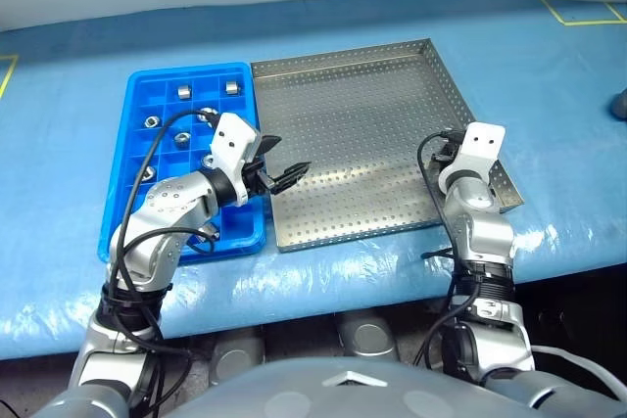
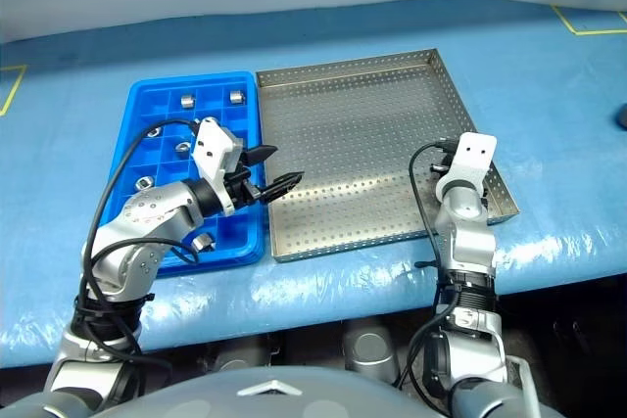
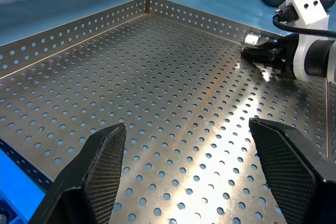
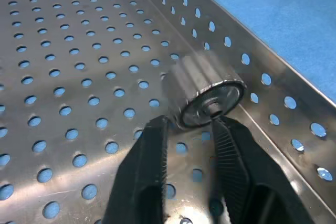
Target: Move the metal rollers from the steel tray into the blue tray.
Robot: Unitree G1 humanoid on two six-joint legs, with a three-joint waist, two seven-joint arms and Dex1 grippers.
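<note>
The steel tray (image 1: pixel 362 105) lies in the middle of the blue-covered table, with the blue tray (image 1: pixel 120 232) against its left side. Several metal rollers (image 1: pixel 183 91) sit in the blue tray's compartments. One more roller (image 4: pixel 207 90) lies on the steel tray's perforated floor, close to its right rim. My right gripper (image 4: pixel 191 124) is closing its fingertips on that roller's near end; from the left wrist the same roller (image 3: pixel 252 39) shows at the right gripper's (image 3: pixel 260 55) tips. My left gripper (image 1: pixel 291 156) hovers open over the steel tray's left edge, holding nothing.
A dark object (image 1: pixel 619 103) lies at the table's far right edge. Yellow tape marks (image 1: pixel 578 17) cross the cover at the back right. The table's front edge (image 1: pixel 323 291) runs just below both trays. A black cable (image 1: pixel 147 159) loops over the blue tray.
</note>
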